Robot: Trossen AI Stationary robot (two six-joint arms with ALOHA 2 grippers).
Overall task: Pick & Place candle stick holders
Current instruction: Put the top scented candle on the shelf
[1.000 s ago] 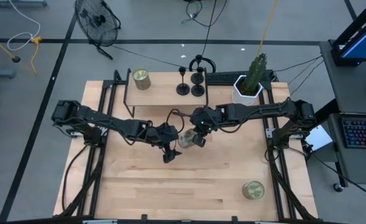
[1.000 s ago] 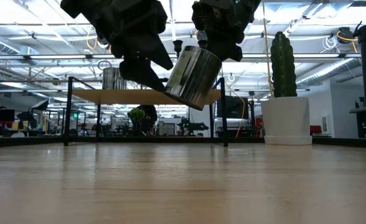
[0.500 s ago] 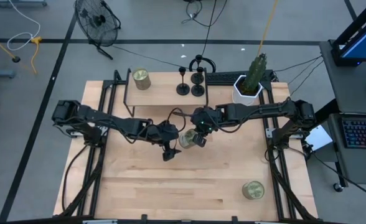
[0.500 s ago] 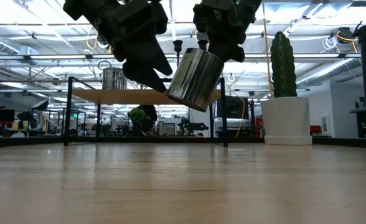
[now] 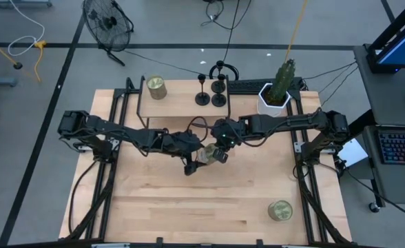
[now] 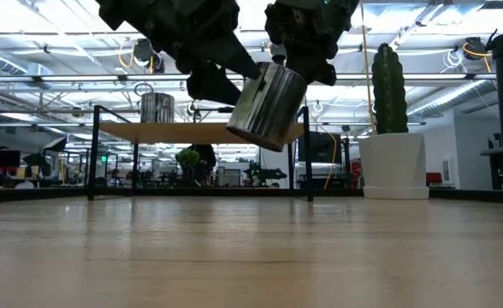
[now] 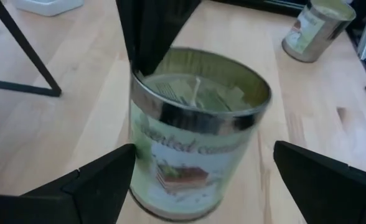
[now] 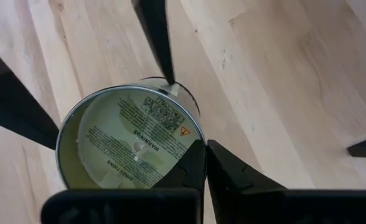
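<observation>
Lower right of the high view: a candle tin (image 5: pixel 279 210) alone on the table (image 5: pixel 154 207), well apart from both arms; centre of frame, the two grippers meet over a second tin held off the wood.

Right gripper (image 5: pixel 218 156) — fingers pressed together on the rim of the held candle tin (image 6: pixel 267 106), one finger inside, one outside; the tin hangs tilted in the low view, open top toward the upper right. Left gripper (image 5: pixel 193 164) — fingers spread wide to either side of that tin (image 7: pixel 195 134), not closed on it; it stands to the left of the tin.

Since the earlier frame the left gripper has slid toward the tin and risen in the low view; the tin and right gripper sit as before.

Behind, upper centre: a raised shelf (image 5: pixel 182 103); a third tin (image 5: pixel 156 87) at its left end; two candle stick holders (image 5: pixel 210 93) visible right of it, just beside each other, upright — long axes vertical, bases down. Farther right, a cactus in a white pot (image 5: pixel 275 96); beyond the table, a floor fan (image 5: pixel 106 22).
</observation>
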